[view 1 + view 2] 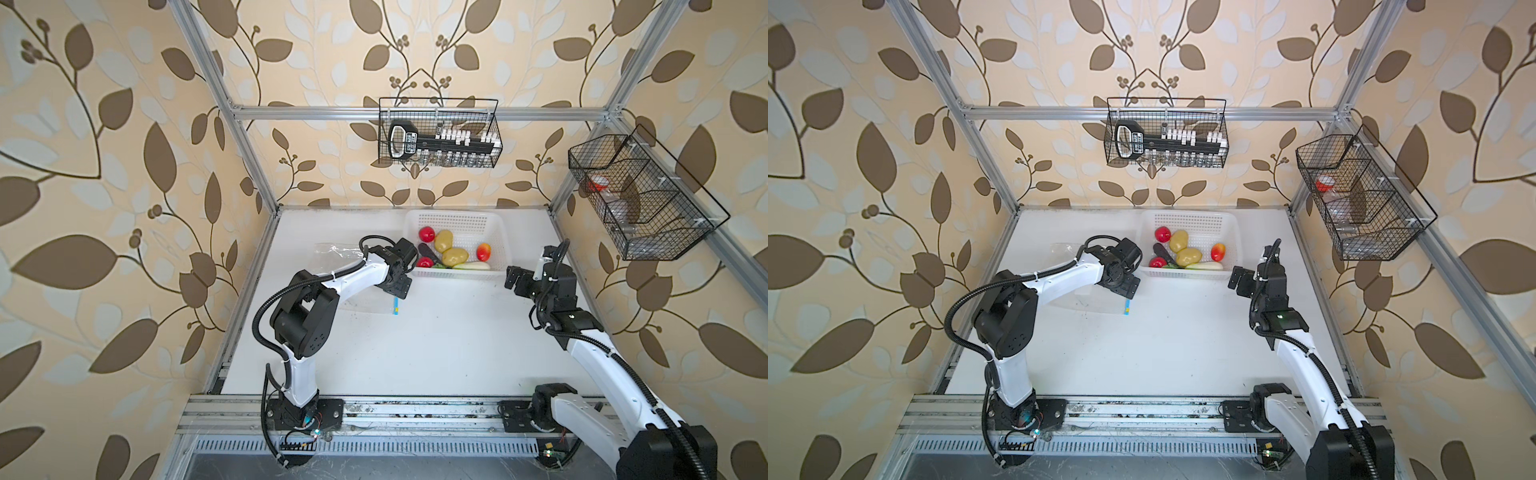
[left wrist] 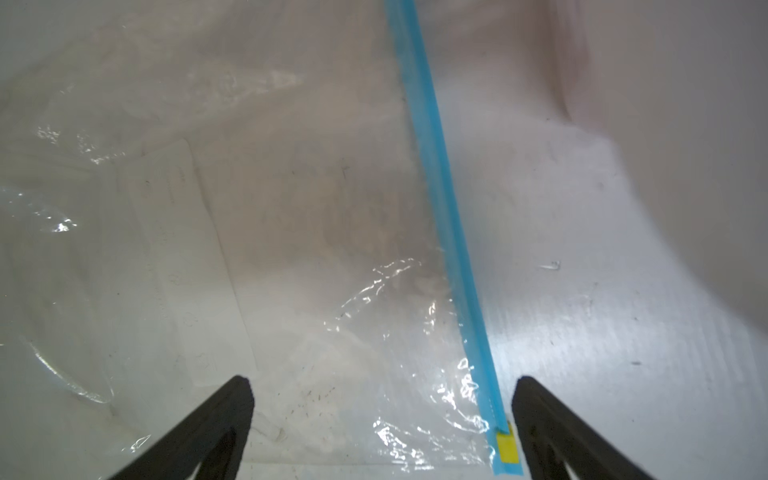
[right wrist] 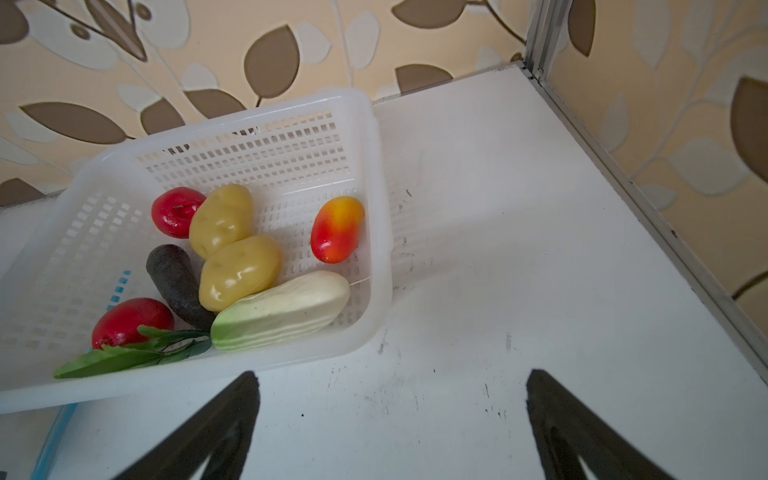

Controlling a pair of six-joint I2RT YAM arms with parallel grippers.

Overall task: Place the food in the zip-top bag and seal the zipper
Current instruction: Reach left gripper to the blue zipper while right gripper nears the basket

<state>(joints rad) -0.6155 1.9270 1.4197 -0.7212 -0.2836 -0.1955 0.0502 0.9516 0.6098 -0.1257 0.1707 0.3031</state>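
White perforated basket (image 1: 457,273) at the far side of the table (image 1: 415,353). The aluminium frame (image 1: 311,111) carries a back wire basket (image 1: 465,118) (holding a black rack (image 1: 440,143) of white pieces) and a side wire basket (image 1: 598,149) on the right. Leaf-patterned wallpaper (image 1: 104,208) surrounds.

A white table (image 1: 415,353) fills the floor of the frame, its surface marked with small dark scuffs in both top views. Two things lie directly on it. A clear zip-top bag (image 1: 332,250) lies flat on the left half, its white label patch (image 2: 178,249) facing up and its light-blue zipper (image 2: 440,187) ending in a yellow tab (image 2: 508,449). A white perforated basket (image 1: 461,273) stands at the back, right of the bag, its near corner just beside the zipper edge.
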